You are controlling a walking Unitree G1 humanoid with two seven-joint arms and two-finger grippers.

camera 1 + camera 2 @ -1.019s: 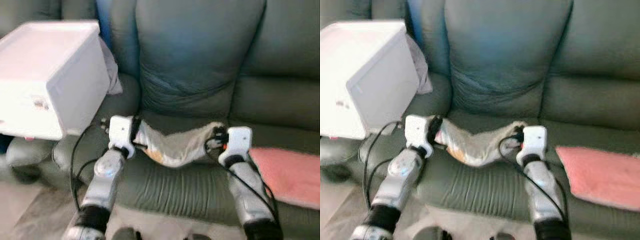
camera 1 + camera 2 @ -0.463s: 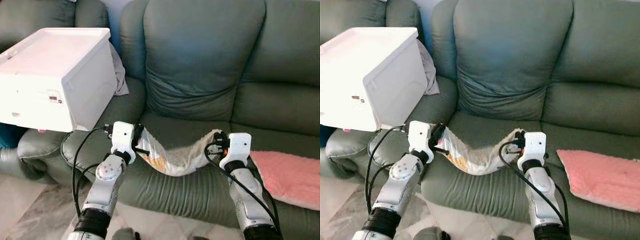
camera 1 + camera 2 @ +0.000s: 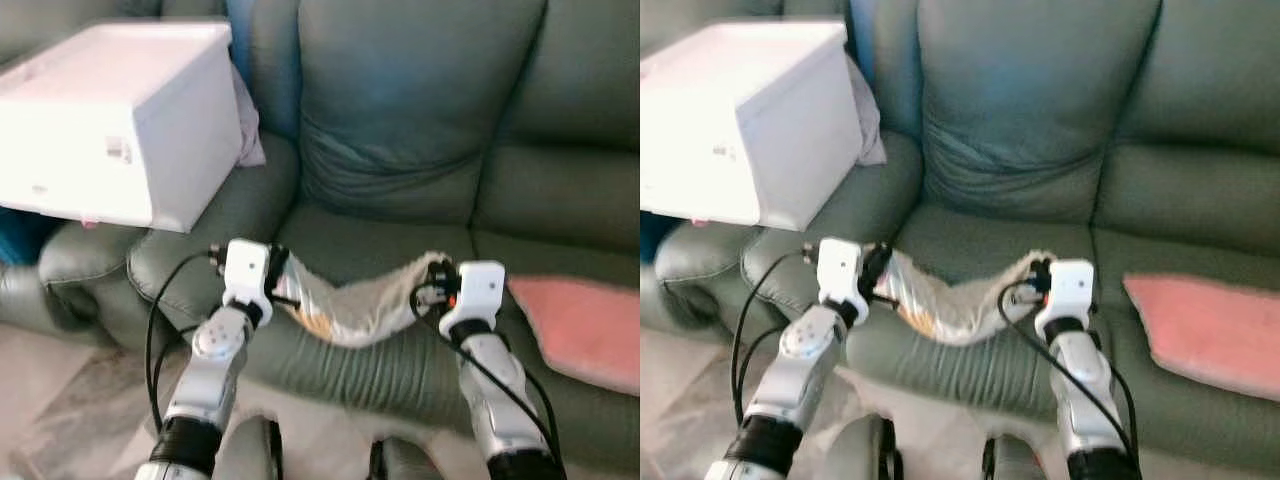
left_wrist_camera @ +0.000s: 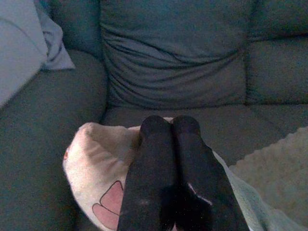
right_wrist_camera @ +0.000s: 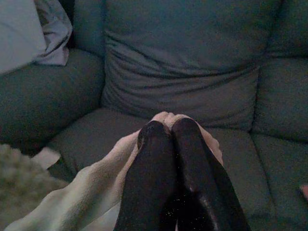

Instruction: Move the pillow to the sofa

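The left tool (image 3: pixel 277 282) is pinched tight on one end of the pillow (image 3: pixel 355 305), its two black fingers (image 4: pixel 166 178) pressed together over the cream fabric with a pink printed patch showing just beneath them. The right tool (image 3: pixel 432 287) is clamped the same way on the opposite end, fingers (image 5: pixel 168 178) closed side by side on a bunched corner of the cloth. Between the two tools the pillow hangs slack in a shallow curve, its sagging middle low over the front of the green sofa (image 3: pixel 420 110) seat cushion; whether it touches the cushion cannot be told. Ahead of both tools rises the sofa's plump backrest, creased near its base. Beyond the left tool and outward from it, a large white box (image 3: pixel 120 120) sits on the sofa's armrest, with a crumpled pale cloth (image 3: pixel 248 125) tucked between the box and the backrest. Outward from the right tool, a pink mat (image 3: pixel 580 330) lies flat on the neighbouring seat cushion, apart from the pillow. Black cables loop along both silver forearms behind the tools.
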